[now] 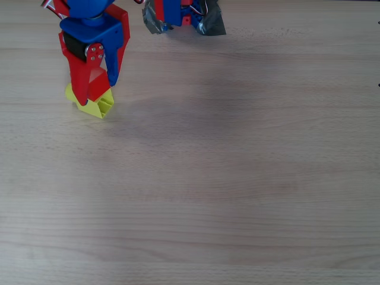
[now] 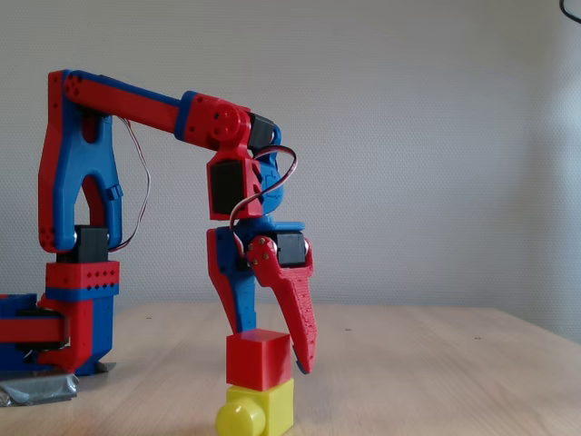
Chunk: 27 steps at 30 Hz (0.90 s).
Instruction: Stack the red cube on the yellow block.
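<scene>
Fixed view: small matte bright red cube (image 2: 259, 360) resting on top of the small yellow-green plastic block (image 2: 260, 409), with the red-and-blue gripper (image 2: 272, 354) spread around the cube, one finger just beside its right face, not clearly clamping. Probably light, stiff and smooth, best taken on two opposite flat faces. Wide free wooden table (image 1: 237, 178) right of the yellow block (image 1: 95, 102).
</scene>
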### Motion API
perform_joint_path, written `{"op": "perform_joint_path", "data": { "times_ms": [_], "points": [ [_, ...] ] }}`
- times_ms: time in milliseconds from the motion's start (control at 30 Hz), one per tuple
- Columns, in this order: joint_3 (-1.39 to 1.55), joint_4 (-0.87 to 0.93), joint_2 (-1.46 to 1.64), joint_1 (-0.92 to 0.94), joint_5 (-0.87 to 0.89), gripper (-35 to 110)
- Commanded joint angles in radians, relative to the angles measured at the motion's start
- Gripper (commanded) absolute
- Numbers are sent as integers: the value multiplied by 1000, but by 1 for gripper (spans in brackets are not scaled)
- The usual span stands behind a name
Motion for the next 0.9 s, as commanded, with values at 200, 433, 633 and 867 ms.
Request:
{"op": "perform_joint_path", "data": {
  "times_ms": [200, 433, 633, 867],
  "points": [
    [-60, -8, 48, -67, 38, 24],
    [-46, -34, 86, -172, 44, 16],
    [55, -81, 285, -275, 20, 7],
    [285, -51, 712, -325, 57, 0]
  ]
}}
